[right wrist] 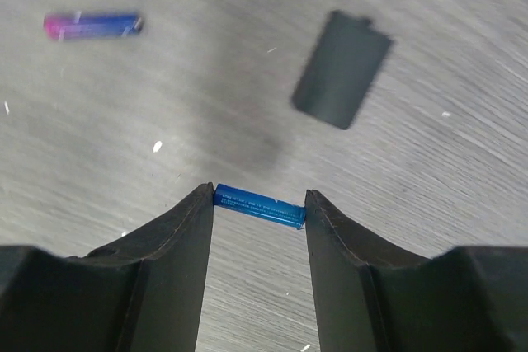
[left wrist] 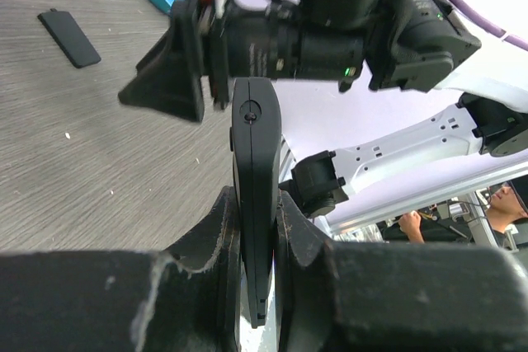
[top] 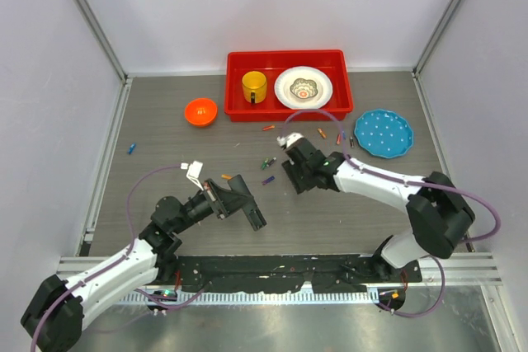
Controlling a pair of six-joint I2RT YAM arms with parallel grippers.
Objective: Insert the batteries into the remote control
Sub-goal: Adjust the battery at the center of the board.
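Observation:
My left gripper (top: 224, 201) is shut on the remote control (top: 250, 208), a slim black bar. In the left wrist view the remote control (left wrist: 256, 195) stands edge-on, pinched between the two fingers of the left gripper (left wrist: 257, 232). Just beyond its tip hovers my right gripper (top: 295, 172). In the right wrist view the right gripper (right wrist: 259, 210) is shut on a blue battery (right wrist: 259, 205), held end to end between its fingertips above the table. A purple-and-blue battery (right wrist: 92, 25) lies on the table between the two grippers. Other loose batteries (top: 268, 161) lie scattered mid-table.
A flat black battery cover (right wrist: 341, 68) lies on the table. At the back stands a red tray (top: 239, 63) with a yellow mug (top: 254, 86) and a white bowl (top: 304, 88). An orange bowl (top: 200, 110) sits left of the tray, a blue plate (top: 384, 133) right.

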